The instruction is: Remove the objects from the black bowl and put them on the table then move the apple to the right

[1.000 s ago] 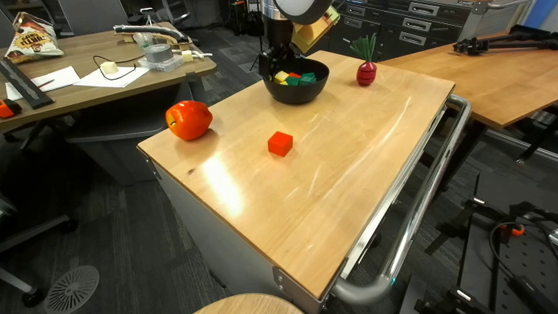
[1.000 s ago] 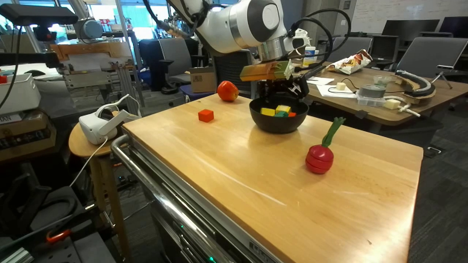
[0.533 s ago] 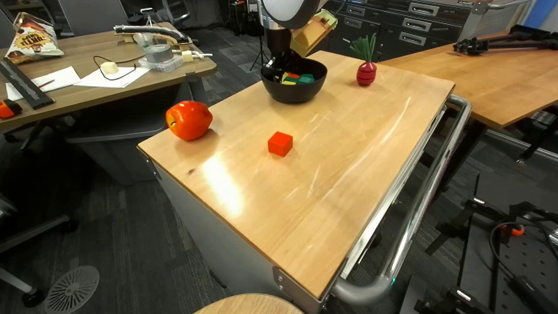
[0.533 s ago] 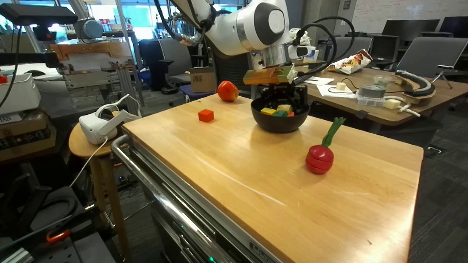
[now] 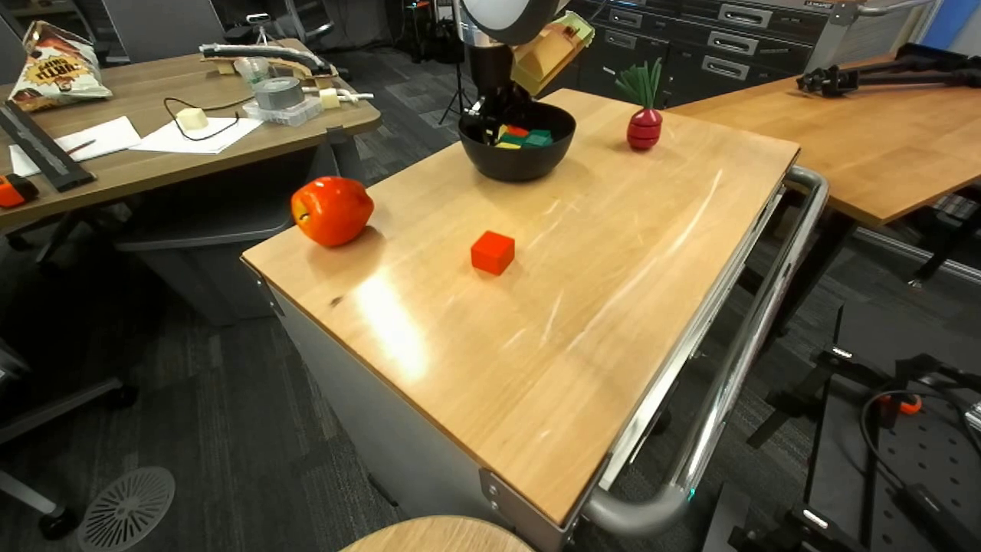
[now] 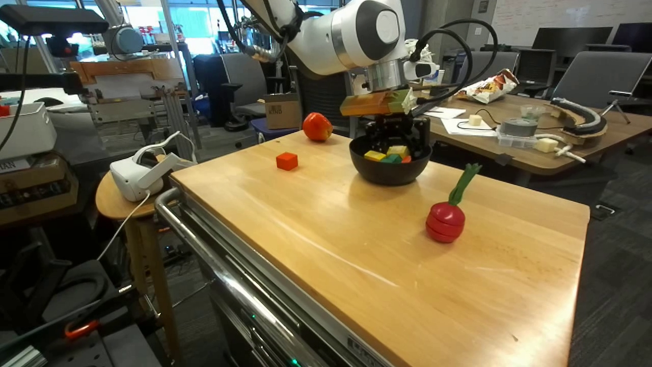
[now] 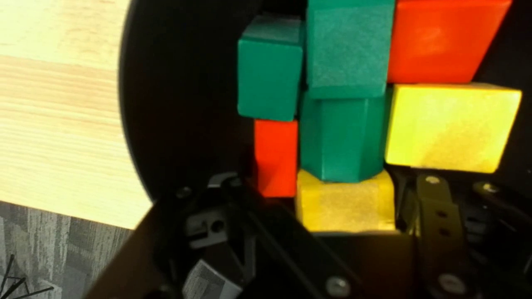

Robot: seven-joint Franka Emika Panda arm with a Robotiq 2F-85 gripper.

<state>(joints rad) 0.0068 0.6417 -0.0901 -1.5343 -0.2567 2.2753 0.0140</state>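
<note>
The black bowl [image 5: 518, 161] stands near the table edge in both exterior views [image 6: 389, 172]. In the wrist view it holds green blocks [image 7: 270, 79], red blocks [image 7: 440, 41] and yellow blocks [image 7: 453, 126]. My gripper [image 6: 400, 138] points down into the bowl. In the wrist view its fingers stand apart [image 7: 328, 187], on either side of a lower yellow block [image 7: 345, 203]; the left finger is clear of it, the right one close to it. The fingertips are partly dark. The red-orange apple [image 5: 333, 211] lies on the table, also visible here [image 6: 317, 127].
A red cube [image 5: 492, 253] sits on the wooden table [image 5: 582, 307], also seen here [image 6: 287, 161]. A red radish with green leaves [image 6: 445, 222] stands upright on the bowl's other side from the apple. A metal rail [image 6: 229, 285] runs along a table side.
My gripper has come down into the bowl, then risen very slightly. The bowl has shifted a little, leftward in an exterior view. The apple, cube and radish have not moved.
</note>
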